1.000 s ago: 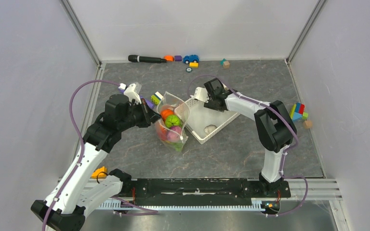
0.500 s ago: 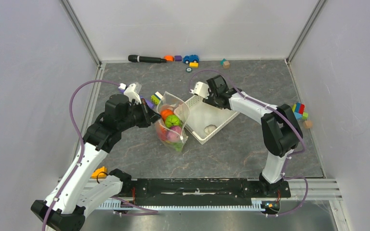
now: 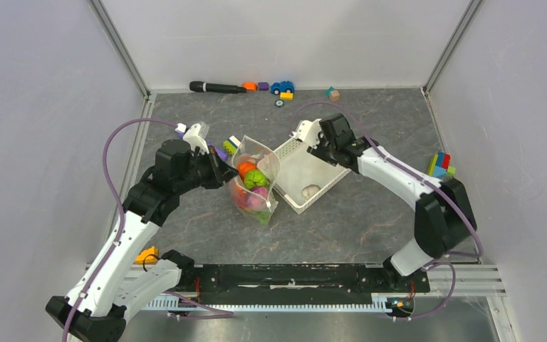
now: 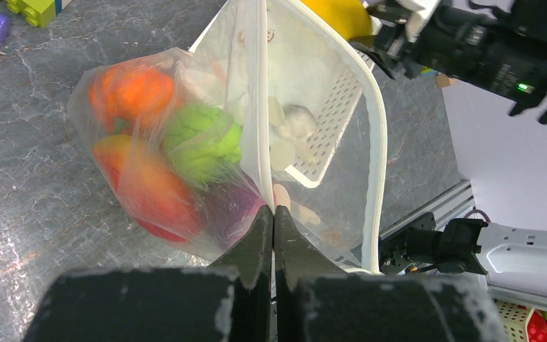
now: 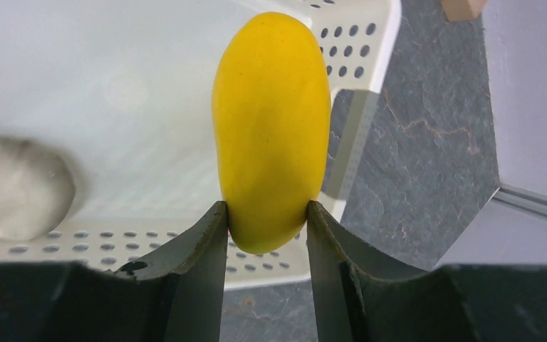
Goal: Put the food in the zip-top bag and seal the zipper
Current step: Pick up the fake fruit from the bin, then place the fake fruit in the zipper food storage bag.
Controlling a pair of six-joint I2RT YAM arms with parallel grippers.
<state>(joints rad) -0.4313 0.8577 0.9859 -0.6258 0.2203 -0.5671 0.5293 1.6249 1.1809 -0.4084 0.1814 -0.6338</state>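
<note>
1. At the left, left gripper (image 4: pixel 274 217), black fingers pressed together on the thin white zipper strip (image 4: pixel 255 107) of the clear floppy dotted plastic zip-top bag (image 3: pixel 260 187); bag mouth open, both strips apart
2. Inside the bag, on the grey stone-pattern table (image 3: pixel 206 228): orange plastic pumpkin (image 4: pixel 132 91), green toy fruit (image 4: pixel 199 139), purple onion (image 4: pixel 229 214)
3. Just right of the bag, white perforated plastic basket (image 3: pixel 324 177) with one pale grey lump (image 5: pixel 14 187) inside
4. At the right, right gripper (image 5: pixel 266 214), fingers clamped on the smooth yellow plastic mango (image 5: pixel 272 121), upright over the basket's rim

Right end effector (image 5: pixel 265 211) farther right
</note>
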